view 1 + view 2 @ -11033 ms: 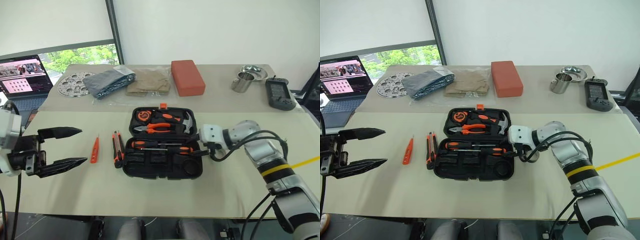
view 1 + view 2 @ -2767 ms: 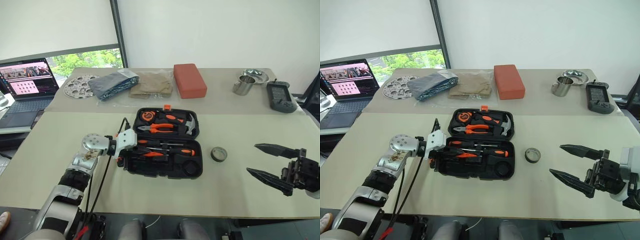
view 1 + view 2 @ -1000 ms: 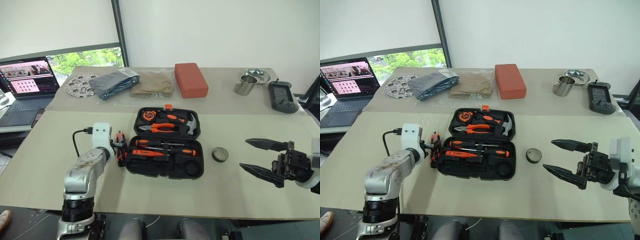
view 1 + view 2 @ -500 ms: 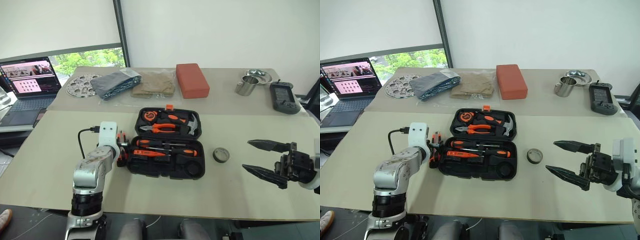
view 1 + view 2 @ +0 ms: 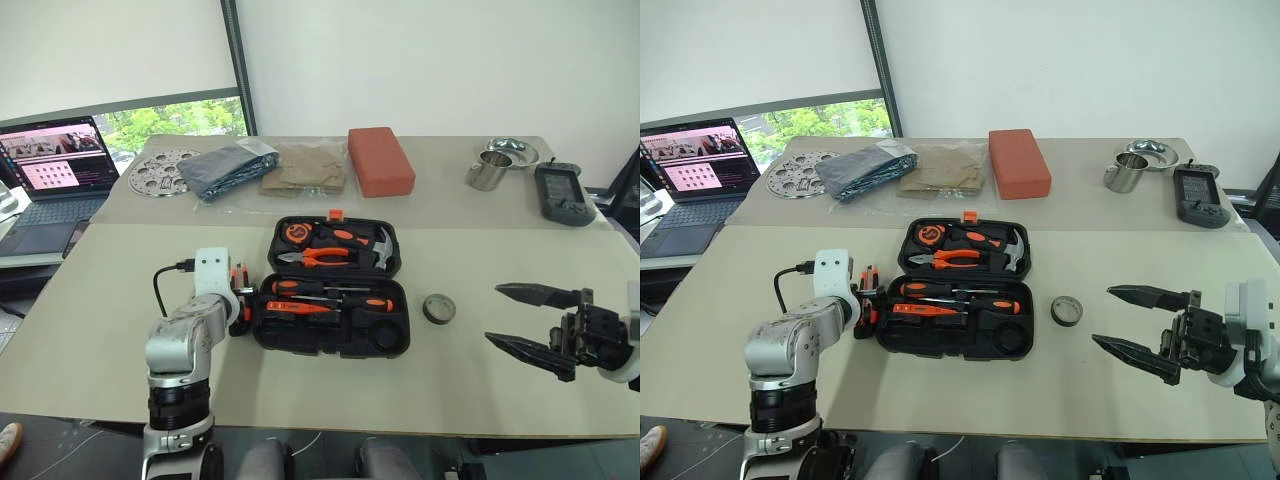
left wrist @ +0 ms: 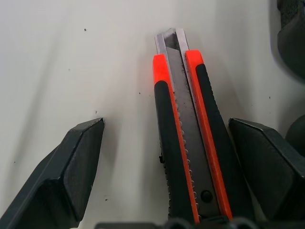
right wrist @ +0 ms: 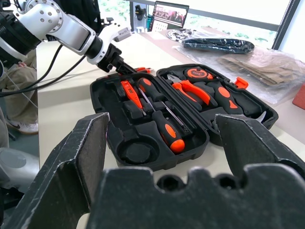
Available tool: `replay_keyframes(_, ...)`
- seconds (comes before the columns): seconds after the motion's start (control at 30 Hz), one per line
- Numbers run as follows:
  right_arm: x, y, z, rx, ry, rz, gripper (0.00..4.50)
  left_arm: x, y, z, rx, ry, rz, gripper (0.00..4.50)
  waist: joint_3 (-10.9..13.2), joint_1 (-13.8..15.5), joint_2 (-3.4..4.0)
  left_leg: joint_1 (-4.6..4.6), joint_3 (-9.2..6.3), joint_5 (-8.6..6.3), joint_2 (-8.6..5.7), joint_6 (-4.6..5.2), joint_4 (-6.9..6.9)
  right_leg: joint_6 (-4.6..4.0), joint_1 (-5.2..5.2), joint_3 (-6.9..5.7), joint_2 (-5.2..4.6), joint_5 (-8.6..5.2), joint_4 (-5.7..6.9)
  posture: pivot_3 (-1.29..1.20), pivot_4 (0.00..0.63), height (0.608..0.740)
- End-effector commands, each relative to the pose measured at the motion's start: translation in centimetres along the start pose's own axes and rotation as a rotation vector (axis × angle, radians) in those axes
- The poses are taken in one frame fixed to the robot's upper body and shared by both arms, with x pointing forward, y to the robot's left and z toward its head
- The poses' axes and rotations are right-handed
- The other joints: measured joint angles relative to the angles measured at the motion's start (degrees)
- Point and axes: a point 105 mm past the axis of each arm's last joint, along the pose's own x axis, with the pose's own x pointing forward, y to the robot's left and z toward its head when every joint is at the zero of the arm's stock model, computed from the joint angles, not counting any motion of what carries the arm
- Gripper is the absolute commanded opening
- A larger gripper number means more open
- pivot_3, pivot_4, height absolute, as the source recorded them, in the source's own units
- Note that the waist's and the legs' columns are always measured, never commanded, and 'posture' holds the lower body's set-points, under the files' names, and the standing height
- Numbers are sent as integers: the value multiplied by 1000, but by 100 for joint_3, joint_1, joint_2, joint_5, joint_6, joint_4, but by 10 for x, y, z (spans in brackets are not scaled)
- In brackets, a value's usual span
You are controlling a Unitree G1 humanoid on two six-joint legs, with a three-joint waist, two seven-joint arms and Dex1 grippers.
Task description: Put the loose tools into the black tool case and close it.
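Observation:
The black tool case (image 5: 330,346) lies open mid-table, with two long screwdrivers (image 5: 330,288) and a small orange screwdriver (image 5: 295,307) in its near half. Pliers and a hammer sit in the lid. The orange-black utility knife (image 6: 188,143) lies on the table just left of the case. My left gripper (image 6: 166,129) is open and straddles it, one finger (image 6: 71,167) on each side, neither touching it. A small black tape roll (image 5: 438,309) rests on the table right of the case. My right gripper (image 5: 530,320) hovers open and empty further right.
Along the back stand a laptop (image 5: 55,165), a perforated metal disc (image 5: 160,170), a grey bag (image 5: 225,165), a tan packet (image 5: 305,168), a red block (image 5: 380,160), a steel cup (image 5: 487,170) and a black handheld device (image 5: 560,195).
My left gripper has moved down and across to the utility knife. The right gripper has risen and moved sideways, opening wider.

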Motion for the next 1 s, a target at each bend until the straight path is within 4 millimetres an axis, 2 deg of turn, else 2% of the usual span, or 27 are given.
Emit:
replay_keyframes(0.03,-2,0,12,-70,-18,-13,4125,1,13,-6,6,8,39,4474,0,-2,0,0,0,0,0,0,0,0,0,0,0,0,0,0,150,740)
replay_keyframes(0.07,-2,0,13,-70,-19,-13,4125,1,13,-5,-2,6,36,3948,0,-2,0,0,0,1,0,-1,-1,0,0,0,0,0,0,0,150,740)
replay_keyframes(0.23,-1,1,13,-68,-19,-13,4125,-2,14,-2,-21,-15,14,2221,0,2,0,0,-1,1,1,-1,-1,0,-3,0,0,0,-1,0,150,740)
replay_keyframes(0.27,-1,1,13,-68,-19,-13,4125,-2,15,-3,-23,-15,16,1731,0,5,0,0,-1,1,1,-1,-1,0,-3,-1,-1,0,-2,0,150,740)
replay_keyframes(0.3,-1,1,13,-68,-18,-14,4125,-3,16,-3,-27,-16,21,1529,0,7,0,0,-2,1,0,-1,-1,0,-3,-1,-1,0,-2,0,150,740)
replay_keyframes(0.5,1,1,15,-66,-19,-13,4125,-3,26,7,-12,-59,57,1524,1,1,-2,-1,-2,1,1,-2,-5,0,-4,0,-1,0,-3,0,150,740)
replay_keyframes(0.6,2,2,15,-65,-21,-15,4125,-5,22,41,39,-226,-63,1524,6,1,-9,0,-3,3,1,-5,-14,-2,-11,-1,2,0,-2,0,150,740)
replay_keyframes(0.7,3,1,16,-65,-22,-15,4125,-21,2,80,129,-407,-308,1524,7,27,-10,4,-9,6,1,-9,-17,-4,-23,-6,3,2,-5,0,150,740)
replay_keyframes(0.77,3,1,17,-66,-22,-15,4125,-44,-22,99,364,-519,-554,1524,8,57,-12,-4,-10,6,-1,-10,-18,-4,-27,-9,-3,2,-16,0,150,740)
replay_keyframes(0.83,4,0,18,-66,-25,-15,4125,-69,-44,91,715,-553,-811,1524,8,61,-9,-4,-8,6,-3,-11,-25,-5,-27,-7,-4,2,-24,0,150,740)
replay_keyframes(1.0,4,1,20,-70,-25,-16,4125,-84,-60,68,1031,-483,-1095,1524,-6,67,30,-1,8,4,-3,-9,-72,-7,-15,-4,-15,2,-81,0,150,740)
